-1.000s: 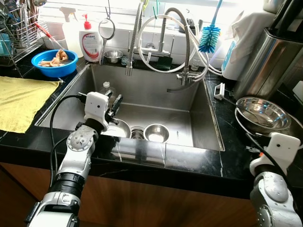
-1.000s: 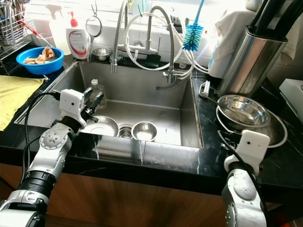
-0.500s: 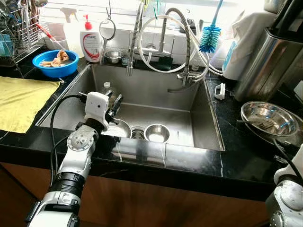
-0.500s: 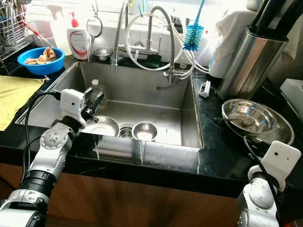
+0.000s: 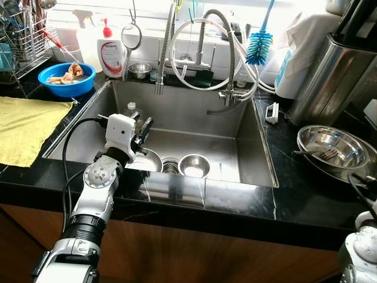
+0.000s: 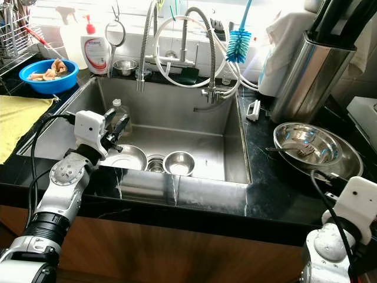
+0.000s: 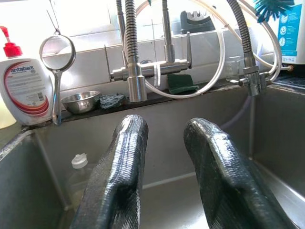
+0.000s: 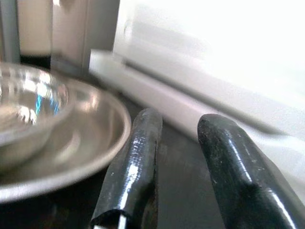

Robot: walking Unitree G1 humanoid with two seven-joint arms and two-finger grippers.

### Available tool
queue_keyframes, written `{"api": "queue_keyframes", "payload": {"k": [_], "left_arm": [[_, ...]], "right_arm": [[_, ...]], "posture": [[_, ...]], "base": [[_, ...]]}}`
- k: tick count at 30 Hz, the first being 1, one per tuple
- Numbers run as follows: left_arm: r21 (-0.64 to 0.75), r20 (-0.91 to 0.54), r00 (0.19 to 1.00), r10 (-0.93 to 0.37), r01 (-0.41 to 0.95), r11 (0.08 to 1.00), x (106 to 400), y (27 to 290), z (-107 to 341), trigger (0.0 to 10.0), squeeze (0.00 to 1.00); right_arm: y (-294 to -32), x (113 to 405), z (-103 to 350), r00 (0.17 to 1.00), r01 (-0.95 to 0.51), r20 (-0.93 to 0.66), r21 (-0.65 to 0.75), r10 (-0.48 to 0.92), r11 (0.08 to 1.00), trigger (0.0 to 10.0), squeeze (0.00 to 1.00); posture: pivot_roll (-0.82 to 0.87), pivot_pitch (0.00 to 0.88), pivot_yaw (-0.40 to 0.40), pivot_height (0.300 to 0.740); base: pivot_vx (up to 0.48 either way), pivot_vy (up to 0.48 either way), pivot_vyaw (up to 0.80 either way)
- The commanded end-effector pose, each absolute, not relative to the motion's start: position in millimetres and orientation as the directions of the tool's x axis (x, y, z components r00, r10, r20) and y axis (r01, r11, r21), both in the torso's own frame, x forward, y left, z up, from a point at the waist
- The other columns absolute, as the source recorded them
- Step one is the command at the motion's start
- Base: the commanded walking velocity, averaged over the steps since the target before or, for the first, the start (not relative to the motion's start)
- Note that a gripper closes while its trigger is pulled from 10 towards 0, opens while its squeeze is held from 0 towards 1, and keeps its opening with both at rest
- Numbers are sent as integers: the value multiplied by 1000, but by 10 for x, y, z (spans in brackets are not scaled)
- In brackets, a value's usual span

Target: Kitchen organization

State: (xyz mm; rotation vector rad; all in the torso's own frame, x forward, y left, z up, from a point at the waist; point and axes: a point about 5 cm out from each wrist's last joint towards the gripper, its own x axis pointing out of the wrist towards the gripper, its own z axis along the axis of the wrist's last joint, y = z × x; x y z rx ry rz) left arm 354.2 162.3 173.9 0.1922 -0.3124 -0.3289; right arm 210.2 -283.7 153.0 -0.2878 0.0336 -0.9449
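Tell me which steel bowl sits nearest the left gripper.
The wide shallow bowl on the sink floor, directly below the left gripper. The smaller bowl sits beyond the drain.

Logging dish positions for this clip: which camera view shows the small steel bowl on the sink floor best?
The right eye view: the small steel bowl sits whole and unblocked beside the drain, right of the plate. The left eye view shows it equally whole, slightly off-centre. The left wrist view looks past the left gripper at the faucet instead; the right wrist view faces the counter bowls.

Sink (image 5: pixel 247 138) right half lies open; plate (image 5: pixel 150 160), small bowl (image 5: pixel 194 165) crowd its floor.
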Motion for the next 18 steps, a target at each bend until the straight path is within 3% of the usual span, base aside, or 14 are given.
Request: {"api": "queue_keyframes", "payload": {"k": [1,4,7,8,9,10,18], "left_arm": [[255,285,887,-363,295,921,3561,1583,1799,10000,0],[253,286,888,-360,292,922,3564,1582,1799,10000,0],[253,286,889,-358,291,923,3565,1585,1799,10000,0],[254,286,889,-358,290,923,3565,1586,1798,10000,0],[254,285,889,-357,289,923,3566,1590,1799,10000,0],[254,286,890,-356,287,923,3566,1594,1800,10000,0],[256,286,889,-358,289,923,3560,1597,1794,10000,0]], "right_arm": [[-2793,2118,1661,603,791,172,-259,-779,555,10000,0],[-2469,2369,1796,782,623,244,-283,-573,729,10000,0],[-2265,2479,1823,865,492,242,-249,-438,834,10000,0],[-2197,2504,1832,886,448,243,-235,-394,863,10000,122],[-2133,2530,1836,907,400,234,-215,-351,891,10000,949],[-2078,2550,1842,923,356,227,-188,-312,915,10000,1000],[-1918,2652,1832,976,150,188,-208,-111,967,10000,1000]], "posture": [[80,0,-69,740],[80,0,-69,740],[81,0,-69,740],[82,0,-71,740],[83,0,-71,740],[81,0,-70,740],[84,0,-70,740]], "base": [[0,0,0],[0,0,0],[0,0,0],[0,0,0],[0,0,0],[0,0,0],[0,0,0]]}}
